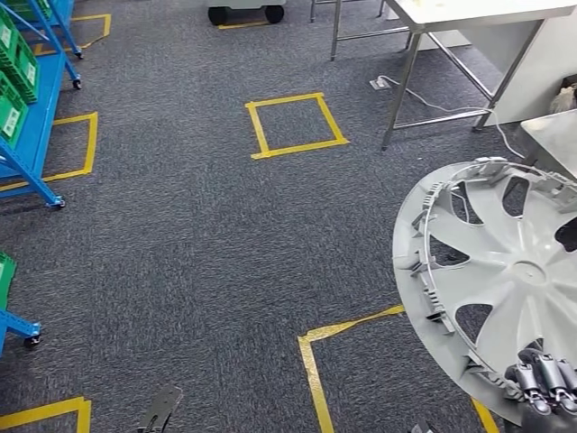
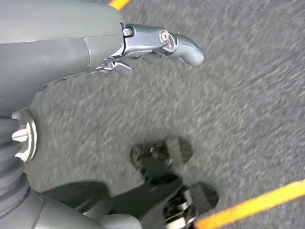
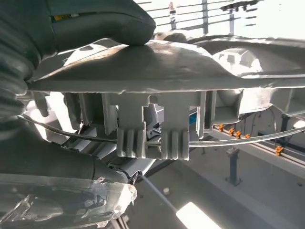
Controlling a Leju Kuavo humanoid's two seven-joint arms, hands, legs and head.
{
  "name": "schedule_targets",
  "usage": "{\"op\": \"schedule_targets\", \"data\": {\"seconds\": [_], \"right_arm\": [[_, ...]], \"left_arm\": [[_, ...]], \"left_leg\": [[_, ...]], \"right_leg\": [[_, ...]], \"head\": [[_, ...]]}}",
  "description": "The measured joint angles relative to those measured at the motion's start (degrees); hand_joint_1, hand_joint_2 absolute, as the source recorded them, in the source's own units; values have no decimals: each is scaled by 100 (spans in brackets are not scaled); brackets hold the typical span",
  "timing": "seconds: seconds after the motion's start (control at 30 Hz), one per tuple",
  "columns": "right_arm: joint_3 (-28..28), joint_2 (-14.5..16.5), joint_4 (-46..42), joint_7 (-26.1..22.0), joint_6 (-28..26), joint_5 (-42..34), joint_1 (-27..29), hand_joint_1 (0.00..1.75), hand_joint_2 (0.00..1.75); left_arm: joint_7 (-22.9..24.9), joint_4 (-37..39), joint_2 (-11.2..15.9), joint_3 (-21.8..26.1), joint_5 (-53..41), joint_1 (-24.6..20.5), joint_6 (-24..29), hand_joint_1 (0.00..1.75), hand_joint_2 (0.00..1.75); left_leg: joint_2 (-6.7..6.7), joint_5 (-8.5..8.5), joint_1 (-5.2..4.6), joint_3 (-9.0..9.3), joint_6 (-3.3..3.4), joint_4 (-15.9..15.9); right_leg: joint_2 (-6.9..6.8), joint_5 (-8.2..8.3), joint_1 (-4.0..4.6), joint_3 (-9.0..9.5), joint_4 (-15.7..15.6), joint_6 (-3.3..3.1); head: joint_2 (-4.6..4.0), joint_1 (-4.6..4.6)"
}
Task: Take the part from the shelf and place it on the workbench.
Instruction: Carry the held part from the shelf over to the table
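No readable writing; white labels on the green bins (image 1: pixel 12 81) are too small to make out. Floor is dark grey carpet (image 1: pixel 177 234) with yellow tape squares (image 1: pixel 297 124). Blue wheeled shelf (image 1: pixel 37 135) at the far left of the head view, steel-legged desk (image 1: pixel 476 13) top right, a white cable (image 1: pixel 435 104) trailing beneath it, corner of a second grey desk (image 1: pixel 554 135) at the right edge.

Part = grey plastic wheel cover (image 1: pixel 497 271), carried in the air low right in the head view, inner side with clips and wire ring facing the camera. Right hand (image 1: pixel 544 379) grips its near rim, dark fingers over the edge; in the right wrist view the thumb (image 3: pixel 104 21) presses on the rim (image 3: pixel 151 67).

Left hand (image 2: pixel 151 47) hangs over carpet, holding nothing, fingers straightish and apart.
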Motion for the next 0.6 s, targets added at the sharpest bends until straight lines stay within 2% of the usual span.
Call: {"op": "schedule_targets", "data": {"seconds": [0.07, 0.1, 0.13, 0.17, 0.2, 0.23, 0.27, 0.33, 0.37, 0.43, 0.5, 0.53, 0.57, 0.6], "right_arm": [[2, 0, 2, -48, 0, 0, -17, 175, 175], [3, 0, 3, -65, 0, 1, -27, 175, 175], [3, 0, 4, -72, 0, 1, -29, 175, 175], [1, 1, 5, -74, 0, 1, -25, 175, 175], [-1, 1, 7, -77, 0, 1, -19, 175, 175], [-2, 1, 8, -87, 0, 1, -16, 175, 175], [-3, 2, 8, -103, 0, 1, -19, 175, 175], [-7, 17, 9, -147, 0, 1, -27, 175, 175], [-13, 30, 8, -169, 0, 1, -29, 175, 175], [-34, 61, 4, -207, 0, 2, -17, 175, 175], [-54, 90, 2, -228, 0, 2, -4, 175, 175], [-60, 105, 1, -233, 0, 2, -8, 175, 175], [-66, 117, 1, -234, 0, 2, -14, 175, 175], [-72, 125, 1, -236, 0, 3, -21, 175, 175]], "left_arm": [[-10, 0, 1, -1, 0, 13, -9, 0, 175], [-10, 0, 3, -1, -1, 30, -14, 0, 175], [-11, 0, 5, -1, -2, 45, -18, 0, 175], [-11, 0, 7, -1, -3, 51, -20, 0, 175], [-11, 0, 7, -1, -4, 51, -20, 0, 175], [-11, 0, 5, -1, -7, 46, -20, 0, 175], [-11, 0, 5, -2, -9, 43, -20, 0, 175], [-10, 0, 5, -4, -13, 38, -18, 0, 175], [-10, 0, 6, -5, -13, 34, -16, 0, 175], [-10, -1, 1, -7, -13, 21, -13, 0, 175], [-10, -3, -3, -12, -13, 2, -9, 0, 175], [-10, -4, -3, -14, -13, 0, -7, 0, 175], [-10, -4, -3, -14, -13, 5, -4, 0, 175], [-10, -4, -3, -14, -13, 21, -2, 0, 175]], "left_leg": [[168, -9, -27, 23, 56, -16], [261, -19, -45, 32, 71, -14], [351, -30, -58, 43, 78, -13], [433, -44, -65, 55, 78, -12], [505, -62, -67, 73, 71, -11], [573, -88, -68, 104, 58, -11], [633, -119, -72, 141, 36, -11], [729, -189, -97, 206, -23, -6], [770, -212, -106, 230, -56, -9], [839, -243, -97, 267, -123, -20], [678, -345, -74, 212, -186, 139], [539, -468, -65, 73, -209, 405], [406, -619, -61, -142, -221, 788], [340, -765, -60, -410, -228, 1222]], "right_leg": [[-409, -347, 28, -319, 665, 18], [-523, -528, 28, -521, 1081, 27], [-572, -629, 26, -669, 1392, 31], [-593, -619, 26, -712, 1498, 32], [-609, -513, 26, -639, 1383, 28], [-658, -328, 27, -435, 1031, 22], [-771, -177, 38, -187, 600, 8], [-933, -26, 63, 193, -13, -53], [-954, -42, 81, 251, -98, -91], [-830, -55, 90, 256, -100, -168], [-715, -68, 65, 284, -121, -236], [-658, -79, 47, 311, -131, -269], [-600, -99, 42, 329, -132, -293], [-530, -123, 41, 350, -132, -311]], "head": [[0, 46], [0, 56], [0, 58], [0, 62], [0, 68], [0, 69], [0, 72], [0, 57], [0, 50], [0, 40], [0, 22], [0, 5], [0, -12], [0, -23]]}}
